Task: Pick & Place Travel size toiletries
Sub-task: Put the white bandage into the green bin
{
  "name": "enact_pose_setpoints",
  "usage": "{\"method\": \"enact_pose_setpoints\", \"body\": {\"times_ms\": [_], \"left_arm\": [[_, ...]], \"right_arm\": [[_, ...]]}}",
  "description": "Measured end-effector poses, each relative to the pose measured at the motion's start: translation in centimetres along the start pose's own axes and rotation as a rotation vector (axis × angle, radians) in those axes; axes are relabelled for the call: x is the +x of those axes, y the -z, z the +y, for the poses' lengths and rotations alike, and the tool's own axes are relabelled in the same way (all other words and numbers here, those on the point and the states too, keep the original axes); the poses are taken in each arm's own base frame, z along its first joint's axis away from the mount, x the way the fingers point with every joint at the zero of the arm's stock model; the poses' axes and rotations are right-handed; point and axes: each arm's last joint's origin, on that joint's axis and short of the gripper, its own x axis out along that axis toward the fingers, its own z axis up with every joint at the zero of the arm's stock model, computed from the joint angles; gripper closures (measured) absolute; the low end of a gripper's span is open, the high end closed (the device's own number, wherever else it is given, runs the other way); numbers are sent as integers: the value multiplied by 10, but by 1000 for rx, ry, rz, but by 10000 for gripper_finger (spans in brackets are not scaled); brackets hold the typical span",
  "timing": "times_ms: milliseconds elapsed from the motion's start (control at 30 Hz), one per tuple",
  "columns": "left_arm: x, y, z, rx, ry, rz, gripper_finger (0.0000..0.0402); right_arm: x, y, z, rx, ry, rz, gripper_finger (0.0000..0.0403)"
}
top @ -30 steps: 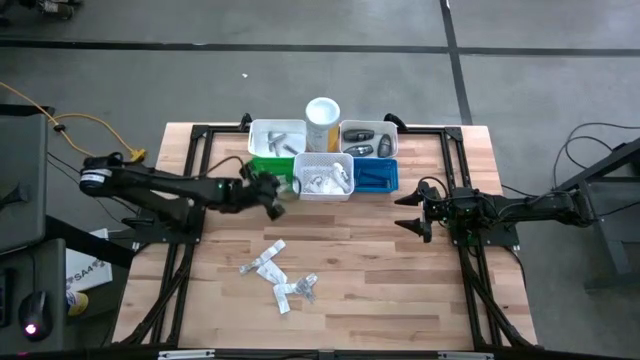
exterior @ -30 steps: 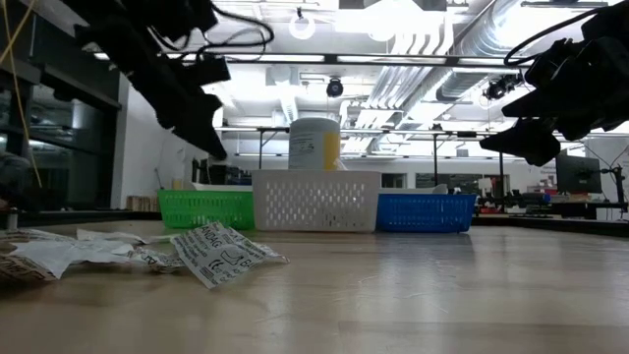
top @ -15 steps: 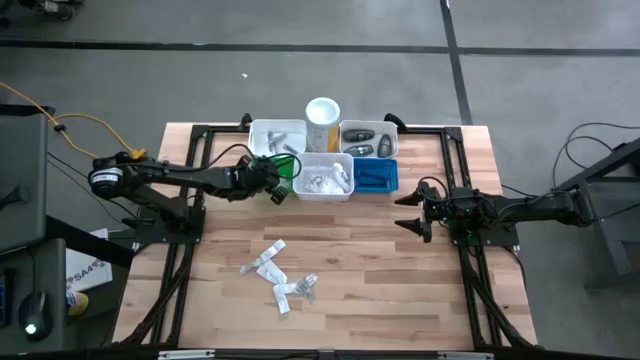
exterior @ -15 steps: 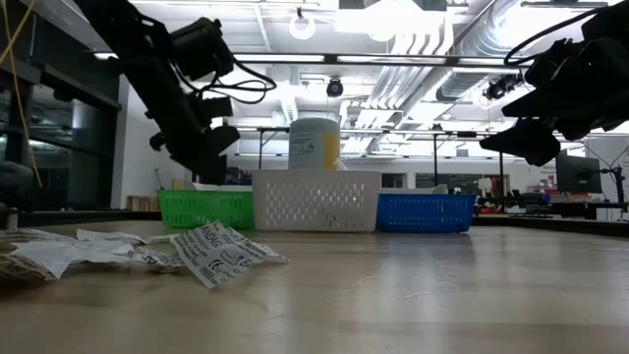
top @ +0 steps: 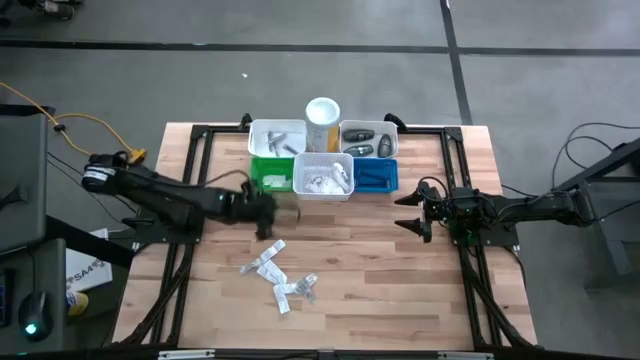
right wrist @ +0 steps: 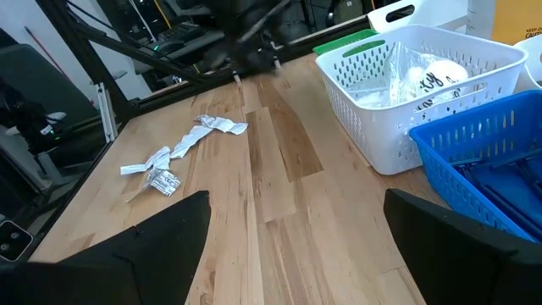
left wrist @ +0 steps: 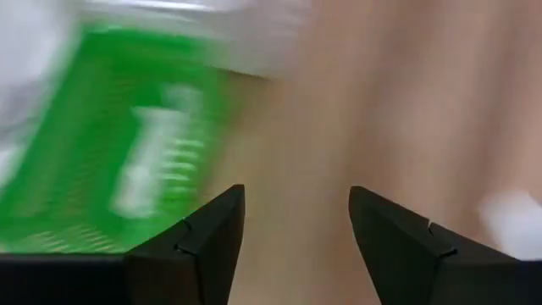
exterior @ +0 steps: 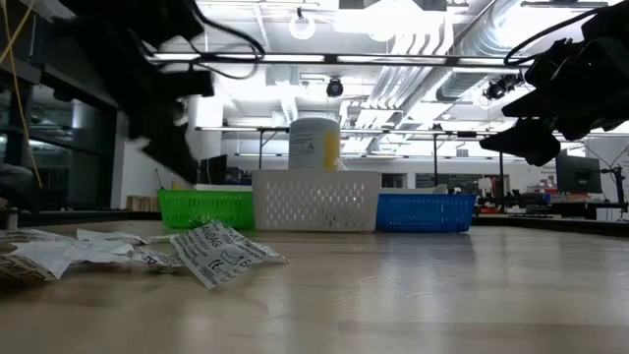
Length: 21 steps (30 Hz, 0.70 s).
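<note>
The travel size toiletries (top: 280, 275) still loose on the bench (top: 400, 290) lie in a scatter of crinkly packets near the front, left of centre, strung out diagonally from far-left to near-right. The left gripper (top: 266, 211) hangs just near of the green bin (top: 268, 174), and the packets lie nearer still and slightly to its right, close by. Its fingers (left wrist: 203, 246) stand apart with nothing between them. The right gripper (top: 414, 210) waits well off to the right, fingers (right wrist: 144, 241) spread wide and empty, so the left arm is plainly the nearer one for the next pick. To take a packet it would have to drop toward the far end of the strip and close across its narrow width.

Half a second ago the left gripper was over the green bin, beside the white bin (top: 325, 177); a second ago its fingers were closed. It has since opened and swung back toward the pile. The right arm has not moved.
</note>
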Motion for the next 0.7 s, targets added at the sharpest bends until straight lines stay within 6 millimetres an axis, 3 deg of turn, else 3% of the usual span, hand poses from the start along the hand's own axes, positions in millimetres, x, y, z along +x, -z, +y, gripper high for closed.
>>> {"method": "enact_pose_setpoints", "body": {"times_ms": [167,300,700], "left_arm": [[-13,10,-33,372,272,-5,191],[-14,14,-45,622,347,-38,191],[-3,12,-61,741,535,-93,190]], "right_arm": [[0,0,0,0,0,0,57],[0,0,0,0,0,0,57],[0,0,0,0,0,0,57]]}}
